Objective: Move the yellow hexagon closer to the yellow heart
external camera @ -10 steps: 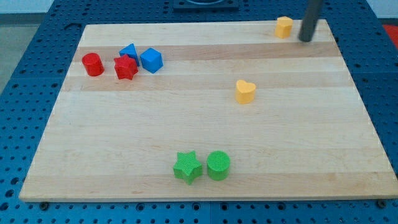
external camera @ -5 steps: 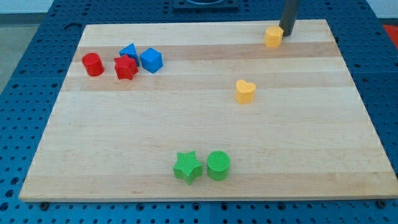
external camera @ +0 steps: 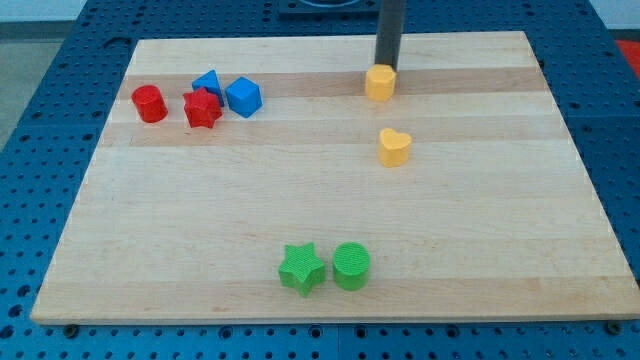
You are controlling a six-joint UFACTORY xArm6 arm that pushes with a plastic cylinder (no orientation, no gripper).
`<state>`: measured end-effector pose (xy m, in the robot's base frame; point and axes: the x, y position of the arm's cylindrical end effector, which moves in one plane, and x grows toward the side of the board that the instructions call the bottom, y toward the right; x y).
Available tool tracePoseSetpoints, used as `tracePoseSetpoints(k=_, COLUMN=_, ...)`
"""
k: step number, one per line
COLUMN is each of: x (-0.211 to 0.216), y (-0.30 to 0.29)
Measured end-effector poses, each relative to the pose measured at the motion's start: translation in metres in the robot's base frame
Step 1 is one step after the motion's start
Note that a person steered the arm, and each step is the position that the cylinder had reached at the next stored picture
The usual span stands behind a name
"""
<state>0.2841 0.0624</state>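
Observation:
The yellow hexagon (external camera: 379, 83) sits on the wooden board near the view's top, right of centre. My tip (external camera: 386, 67) is right behind it, touching its top edge. The yellow heart (external camera: 394, 147) lies a short way below the hexagon, slightly to the right, with a gap of bare board between them.
A red cylinder (external camera: 149, 103), a red star (external camera: 202, 109), a blue triangle (external camera: 208, 82) and a blue cube (external camera: 243, 96) cluster at the upper left. A green star (external camera: 301, 268) and a green cylinder (external camera: 351, 266) sit near the bottom edge.
My tip has swept left along the top of the board, pushing the yellow hexagon left and down from the top right corner to just above the heart.

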Motion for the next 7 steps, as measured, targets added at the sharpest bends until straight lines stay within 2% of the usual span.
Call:
tracePoseSetpoints(k=2, x=0.062, y=-0.024)
tracePoseSetpoints(k=4, x=0.079, y=0.011)
tracePoseSetpoints(k=6, x=0.095, y=-0.058)
tracePoseSetpoints(k=7, x=0.094, y=-0.033)
